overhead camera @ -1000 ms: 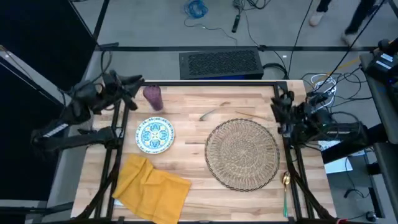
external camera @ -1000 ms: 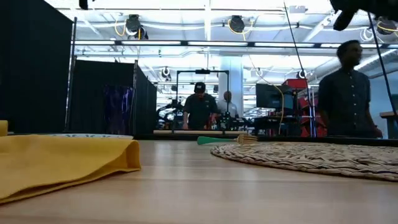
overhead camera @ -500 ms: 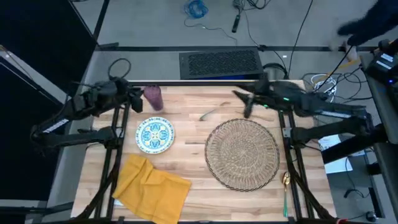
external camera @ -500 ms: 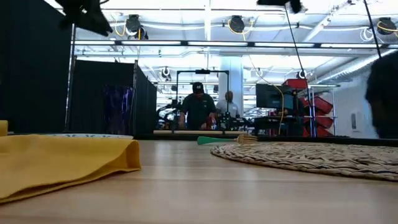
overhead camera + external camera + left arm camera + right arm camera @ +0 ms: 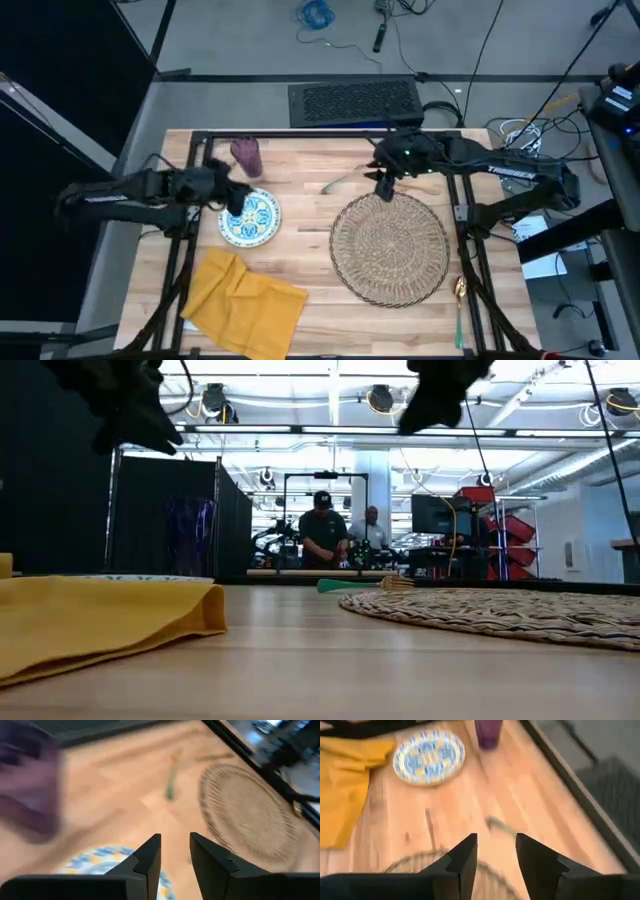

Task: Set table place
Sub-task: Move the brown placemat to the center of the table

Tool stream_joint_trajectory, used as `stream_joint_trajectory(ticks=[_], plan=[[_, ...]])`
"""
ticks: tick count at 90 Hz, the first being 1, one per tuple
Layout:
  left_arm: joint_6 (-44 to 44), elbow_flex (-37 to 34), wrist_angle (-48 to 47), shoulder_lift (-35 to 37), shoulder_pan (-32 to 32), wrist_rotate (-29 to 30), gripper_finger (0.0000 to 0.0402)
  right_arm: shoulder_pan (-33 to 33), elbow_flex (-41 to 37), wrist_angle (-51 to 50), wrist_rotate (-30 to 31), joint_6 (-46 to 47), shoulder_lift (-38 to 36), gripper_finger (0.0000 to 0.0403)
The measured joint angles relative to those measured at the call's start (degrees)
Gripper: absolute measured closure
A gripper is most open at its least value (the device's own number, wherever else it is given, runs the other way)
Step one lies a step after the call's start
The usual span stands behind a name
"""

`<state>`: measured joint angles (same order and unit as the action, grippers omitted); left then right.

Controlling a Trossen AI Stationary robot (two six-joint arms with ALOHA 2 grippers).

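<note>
The table [image 5: 310, 215] is a big wooden top with a black frame, and the things for the place are spread out on it. The round straw mat [image 5: 389, 247] lies on the right half, near the right edge. The plate [image 5: 249, 217] with the blue-green pattern lies on the left half, well apart from the mat, with bare wood between them. The purple cup [image 5: 246, 156] stands near the far edge, just behind the plate. The yellow napkin [image 5: 243, 300] lies crumpled at the near left corner and reaches the near edge. A spoon [image 5: 459, 306] with a teal handle lies at the near right edge, just beside the mat. Another piece of cutlery [image 5: 338, 183] lies on the bare wood near the far side of the mat.

The left gripper [image 5: 236, 196] hangs over the plate's left rim with its fingers a little apart, holding nothing. The right gripper [image 5: 384, 186] hangs above the far edge of the mat, fingers also a little apart and empty.

People stand far off in the room behind the table.
</note>
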<state>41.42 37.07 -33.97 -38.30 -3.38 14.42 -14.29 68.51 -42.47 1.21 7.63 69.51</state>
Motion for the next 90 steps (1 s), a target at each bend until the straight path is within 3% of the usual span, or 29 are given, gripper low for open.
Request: stream_joint_trajectory(ticks=[17, 43, 51, 72, 90], plan=[[1.51, -1.3, 11.3, -7.3, 6.07, 0.14, 0.0314, 4.2, 0.0, -9.77, 2.22, 9.47, -4.22, 0.028], [-0.72, -1.3, 31.0, -25.88, 7.88, -5.27, 0.0314, 14.79, 0.0, -13.67, 16.69, 19.99, -10.13, 0.028], [1.4, -1.3, 35.16, -30.94, 6.4, -7.12, 0.0314, 16.16, 0.0, -13.64, 16.94, 21.29, -10.4, 0.028], [7.25, -0.63, 51.0, -45.7, 2.96, -18.96, 0.0314, 18.29, 0.0, -13.67, 16.78, 22.03, -10.37, 0.028], [6.54, 6.36, 52.97, -55.7, 2.65, -20.07, 0.0314, 18.32, 0.0, -14.63, 16.72, 20.33, -10.68, 0.028]])
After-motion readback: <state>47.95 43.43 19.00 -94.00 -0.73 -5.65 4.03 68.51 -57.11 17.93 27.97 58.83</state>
